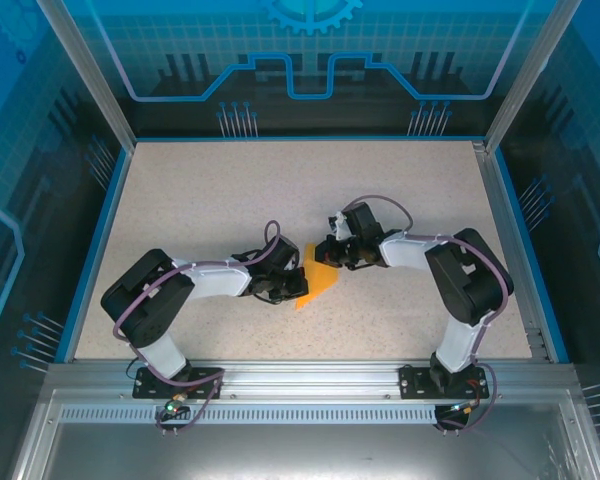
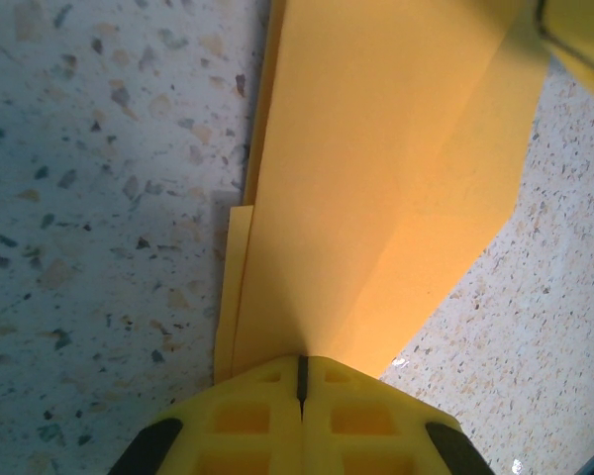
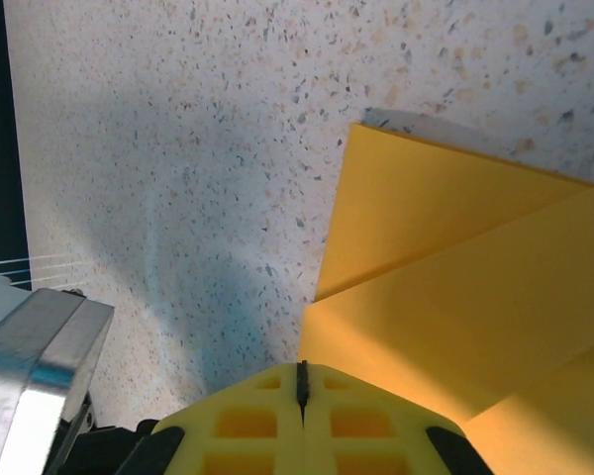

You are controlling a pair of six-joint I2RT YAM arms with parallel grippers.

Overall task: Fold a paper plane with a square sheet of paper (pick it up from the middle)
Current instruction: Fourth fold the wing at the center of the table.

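**Spotter:** Where is the sheet lying, and who is holding it?

**Operator:** I'm seeing the orange paper (image 2: pixel 376 178) resting mid-bench (image 1: pixel 180 200), creased into a narrower shape between my two arms. My left claw (image 2: pixel 301 371) is pinching its near end, jaws pressed fully together on it. My right claw (image 3: pixel 302 376) is clamping the far end, as far as I'm able to tell.

**Spotter:** Which way is it pointing?

**Operator:** Its long axis is running diagonally from claw to claw, near-left to far-right. It's tapering toward my left claw, so I'm reading that end as the narrow one.

**Spotter:** What's worrying you?

**Operator:** I'm gripping thin paper at both ends. If the arms start pulling apart or twisting unevenly, I'm risking a tear or a skewed crease. If one pinch is only catching an edge, the sheet could be slipping free.
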